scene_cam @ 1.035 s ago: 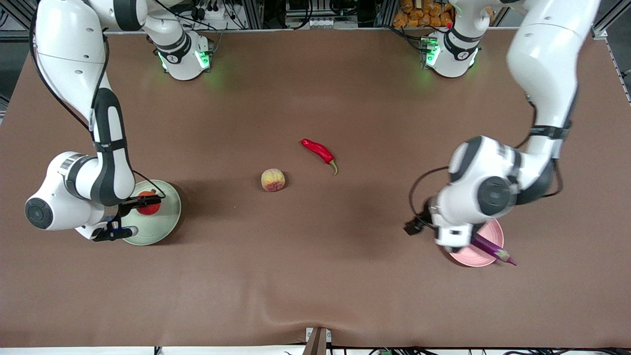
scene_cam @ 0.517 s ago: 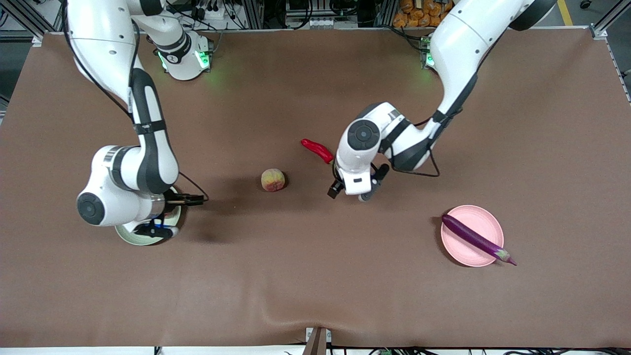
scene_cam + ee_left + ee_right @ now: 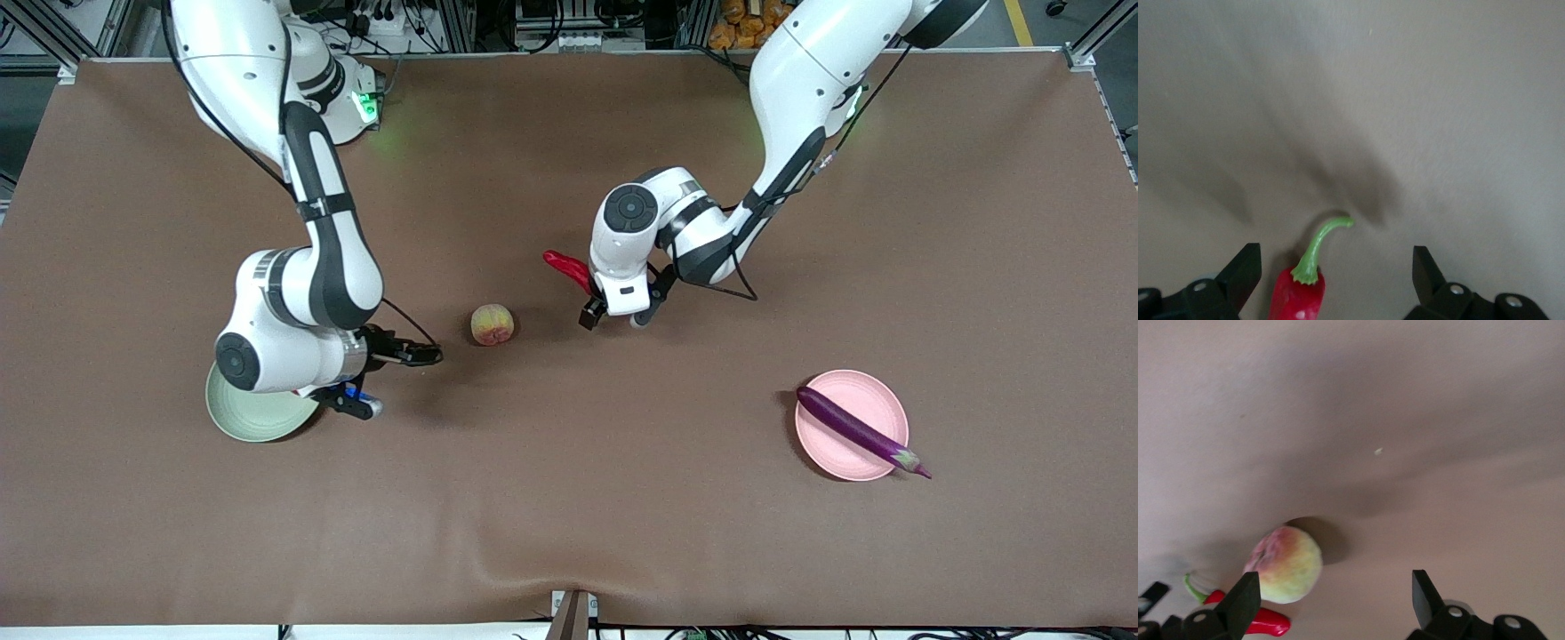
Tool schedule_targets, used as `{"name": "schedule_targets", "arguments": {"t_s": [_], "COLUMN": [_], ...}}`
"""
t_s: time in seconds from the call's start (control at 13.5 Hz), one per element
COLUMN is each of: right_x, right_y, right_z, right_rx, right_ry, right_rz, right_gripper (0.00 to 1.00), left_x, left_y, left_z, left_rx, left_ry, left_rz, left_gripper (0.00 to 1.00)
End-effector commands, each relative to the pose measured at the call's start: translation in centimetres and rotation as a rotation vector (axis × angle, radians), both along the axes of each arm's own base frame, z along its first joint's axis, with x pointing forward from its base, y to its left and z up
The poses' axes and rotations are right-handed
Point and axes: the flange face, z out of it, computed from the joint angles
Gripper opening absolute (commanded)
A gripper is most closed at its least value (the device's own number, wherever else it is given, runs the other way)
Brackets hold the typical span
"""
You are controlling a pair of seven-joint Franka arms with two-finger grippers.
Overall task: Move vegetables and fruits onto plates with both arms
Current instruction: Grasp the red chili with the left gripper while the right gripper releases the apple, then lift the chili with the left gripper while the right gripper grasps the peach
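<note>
1. Two open grippers, two loose targets. Left gripper (image 3: 613,311), jaws spread wide, low over the chili (image 3: 567,269) at mid-frame; in the left wrist view only the stem end of the chili (image 3: 1298,293) shows between the fingers. Could pinch the thin green stem instead of the body and drop it on the way to a plate.
2. Right gripper (image 3: 391,380), also spread, just short of the peach (image 3: 492,324) at centre frame. In the right wrist view the peach (image 3: 1285,565) sits off-centre, close to one finger (image 3: 1245,600). Could nudge the round fruit and send it rolling toward the chili.
3. Might bring the two arms too near each other, with both targets close together.
4. Eggplant (image 3: 853,429) lying across the pink plate (image 3: 845,462), low in frame, tip past the rim. Could roll off if jolted. Green plate (image 3: 249,422) partly under the right arm.
5. Brown matte table (image 3: 569,516), slight ripple at bottom centre. Metal framing and cables along the top edge.
</note>
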Motion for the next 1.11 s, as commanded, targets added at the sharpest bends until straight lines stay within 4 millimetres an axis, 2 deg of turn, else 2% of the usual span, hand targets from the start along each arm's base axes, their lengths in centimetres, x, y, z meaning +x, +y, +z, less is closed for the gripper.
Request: {"name": "schedule_targets", "arguments": {"t_s": [0.0, 0.22, 0.37, 0.52, 0.59, 0.74, 0.96, 1.03], "right_x": [-1.8, -3.3, -4.6, -6.0, -6.8, -7.8, -8.8, -9.1], "right_y": [3.5, 7.6, 9.6, 10.5, 10.9, 11.5, 12.4, 12.6], "right_z": [-0.4, -1.2, -2.4, -4.3, -5.2, -6.6, -7.5, -7.7], "right_rx": [-0.02, -0.056, -0.08, -0.108, -0.122, -0.145, -0.156, -0.159], "right_ry": [-0.028, -0.078, -0.125, -0.162, -0.173, -0.194, -0.198, -0.195], "right_rz": [-0.055, -0.061, -0.064, -0.057, -0.052, -0.038, -0.018, -0.012], "right_gripper": [1.0, 1.0, 1.0, 1.0, 1.0, 1.0, 1.0, 1.0], "left_x": [-2.9, -3.8, -4.0, -4.3, -4.4, -5.0, -5.2, -5.2], "left_y": [-0.7, -0.7, -1.3, -1.5, -1.5, -1.9, -2.0, -1.9], "left_z": [0.5, 0.4, -0.2, -0.8, -0.7, -0.9, -1.3, -1.6], "left_rx": [0.008, 0.017, -0.01, -0.023, -0.023, -0.021, -0.017, -0.015], "left_ry": [-0.026, -0.026, -0.032, -0.03, -0.031, -0.028, -0.023, -0.017], "left_rz": [-0.01, -0.012, -0.019, -0.02, -0.022, -0.033, -0.037, -0.037], "left_gripper": [1.0, 1.0, 1.0, 1.0, 0.96, 0.79, 0.49, 0.44]}}
